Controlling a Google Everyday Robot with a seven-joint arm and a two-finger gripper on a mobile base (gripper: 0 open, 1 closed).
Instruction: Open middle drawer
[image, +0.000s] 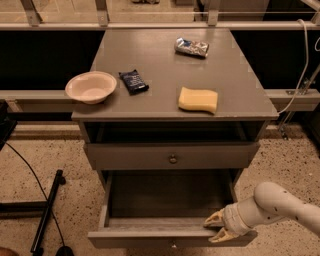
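The middle drawer (150, 238) stood drawn well out of the cabinet at the bottom of the view, its bare inside showing and its small knob (173, 245) just visible low on the front. My hand (210, 229) was at the right end of that front, gripping its top edge with one finger inside the drawer and the other against the outer face. My pale arm (280, 202) reached in from the right, bent at a rounded joint and sloping down and leftward to the wrist. Above, one other drawer (125, 156) with a knob sat closed. On the grey surface (150, 60) lay four things: one bowl (91, 87), one dark packet (133, 81), one silvery packet (192, 47) and one yellow sponge (198, 100).
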